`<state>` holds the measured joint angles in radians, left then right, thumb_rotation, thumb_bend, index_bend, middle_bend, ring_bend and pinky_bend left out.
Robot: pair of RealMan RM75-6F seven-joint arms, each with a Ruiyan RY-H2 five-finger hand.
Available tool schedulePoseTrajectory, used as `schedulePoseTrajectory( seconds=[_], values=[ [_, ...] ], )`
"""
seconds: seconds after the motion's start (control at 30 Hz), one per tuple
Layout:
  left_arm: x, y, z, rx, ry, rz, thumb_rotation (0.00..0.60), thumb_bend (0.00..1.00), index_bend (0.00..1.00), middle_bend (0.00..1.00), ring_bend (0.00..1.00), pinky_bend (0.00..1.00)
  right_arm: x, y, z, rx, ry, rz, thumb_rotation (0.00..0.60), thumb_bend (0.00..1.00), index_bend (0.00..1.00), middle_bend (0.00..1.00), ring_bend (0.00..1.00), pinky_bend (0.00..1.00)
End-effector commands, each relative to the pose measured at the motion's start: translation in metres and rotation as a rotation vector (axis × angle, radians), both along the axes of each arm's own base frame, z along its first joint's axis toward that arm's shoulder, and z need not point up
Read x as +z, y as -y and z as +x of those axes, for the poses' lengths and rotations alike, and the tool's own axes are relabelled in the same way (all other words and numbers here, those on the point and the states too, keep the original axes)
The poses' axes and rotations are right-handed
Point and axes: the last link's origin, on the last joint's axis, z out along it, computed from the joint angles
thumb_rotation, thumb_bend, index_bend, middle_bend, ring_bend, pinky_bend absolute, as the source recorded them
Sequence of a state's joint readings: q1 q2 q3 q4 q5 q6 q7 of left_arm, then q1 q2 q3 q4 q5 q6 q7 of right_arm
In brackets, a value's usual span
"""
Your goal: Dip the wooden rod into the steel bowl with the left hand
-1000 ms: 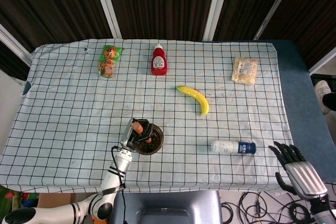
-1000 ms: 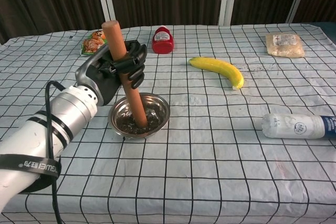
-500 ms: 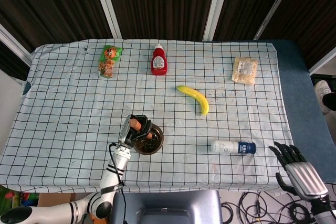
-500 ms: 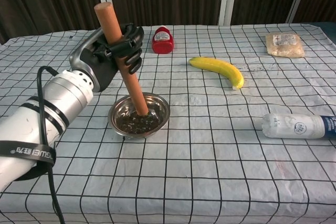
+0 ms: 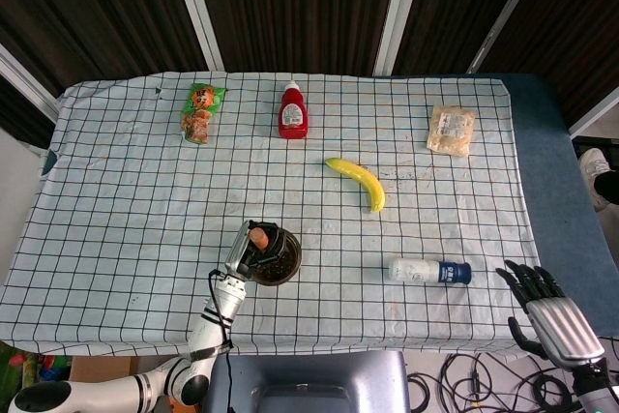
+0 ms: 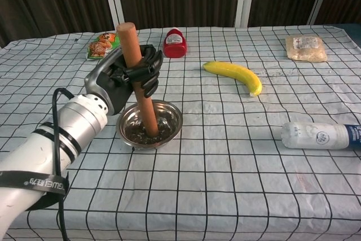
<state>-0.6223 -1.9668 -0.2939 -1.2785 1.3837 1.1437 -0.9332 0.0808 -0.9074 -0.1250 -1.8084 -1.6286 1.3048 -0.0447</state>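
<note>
Upright but slightly tilted, the wooden rod [image 6: 138, 77] stands gripped in the left hand [image 6: 127, 74], its lower end inside the steel bowl [image 6: 169, 118] on the table [image 6: 225, 167]; right hand [image 5: 542, 307] hangs empty, fingers apart.

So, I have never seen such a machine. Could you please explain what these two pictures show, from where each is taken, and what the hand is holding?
This is a robot with two arms, each ending in a hand like a human one. Both pictures come from its own cameras: the head view looks down on the whole table, the chest view looks across it from lower and closer.

The left hand grips a wooden rod, nearly upright, with its lower end inside a steel bowl that holds something dark. The right hand holds nothing and waits, fingers apart, at the table's near corner.

On the checked cloth also lie a banana, a red bottle, a white bottle on its side, and two snack packets.
</note>
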Motion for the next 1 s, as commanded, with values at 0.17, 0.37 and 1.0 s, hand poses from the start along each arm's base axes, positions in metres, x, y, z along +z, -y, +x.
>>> schedulePoseTrajectory(
  seconds=[0.17,0.37,1.0],
  values=[
    [0.036,-0.002,0.015,-0.044,0.074,0.081,0.600,0.98,0.95,1.00,0.93,1.00,0.001,-0.001,0.000,-0.001,0.003,-0.002,0.600,0.48,0.00,0.00,0.00,0.00],
    [0.082,-0.003,0.009,-0.092,0.012,0.199,0.600,0.80,0.96,1.00,0.93,1.00,0.002,-0.003,0.001,0.005,0.006,0.000,0.600,0.48,0.00,0.00,0.00,0.00],
    [0.058,-0.029,-0.147,-0.130,-1.142,0.382,0.600,0.49,0.86,1.00,0.83,0.99,-0.006,-0.005,0.004,0.020,-0.003,0.030,0.600,0.48,0.00,0.00,0.00,0.00]
  ],
)
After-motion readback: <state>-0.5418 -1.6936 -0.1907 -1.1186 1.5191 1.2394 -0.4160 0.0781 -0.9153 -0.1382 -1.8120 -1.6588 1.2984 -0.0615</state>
